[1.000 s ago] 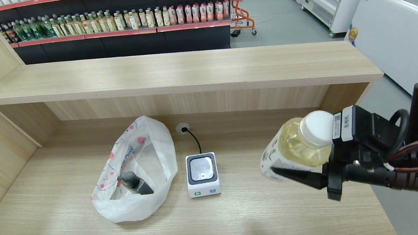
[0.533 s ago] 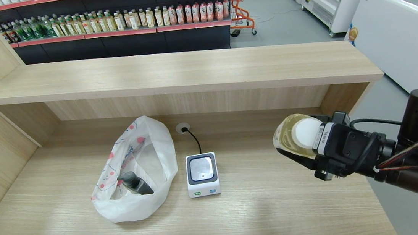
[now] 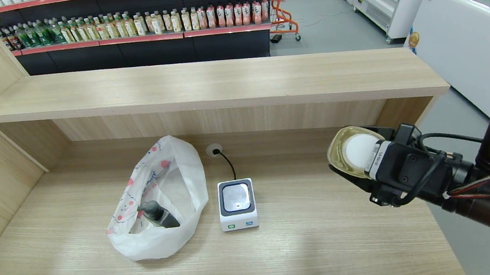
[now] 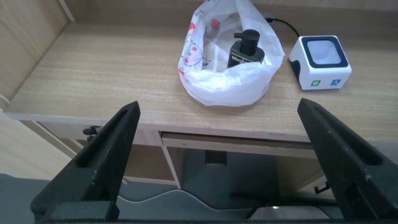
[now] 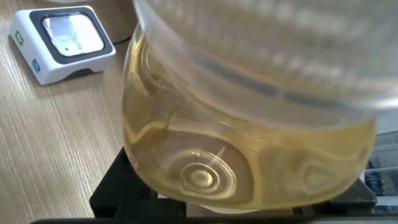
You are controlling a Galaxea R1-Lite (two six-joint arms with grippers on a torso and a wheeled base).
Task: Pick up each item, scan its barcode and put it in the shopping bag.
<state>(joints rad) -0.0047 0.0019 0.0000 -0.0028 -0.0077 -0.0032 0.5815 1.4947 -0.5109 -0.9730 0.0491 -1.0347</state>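
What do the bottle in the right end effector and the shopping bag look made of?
Bottle: probably clear, glossy plastic; yellowish liquid shows through and the base has moulded rings. Shopping bag: thin, translucent white plastic film, judging by its crumpled folds and soft sheen.

My head camera looks down on the pale wooden counter (image 3: pixel 305 248) from above. Left wrist: off its near edge, facing in. Right wrist: close above it. All share the white square scanner (image 3: pixel 237 203).
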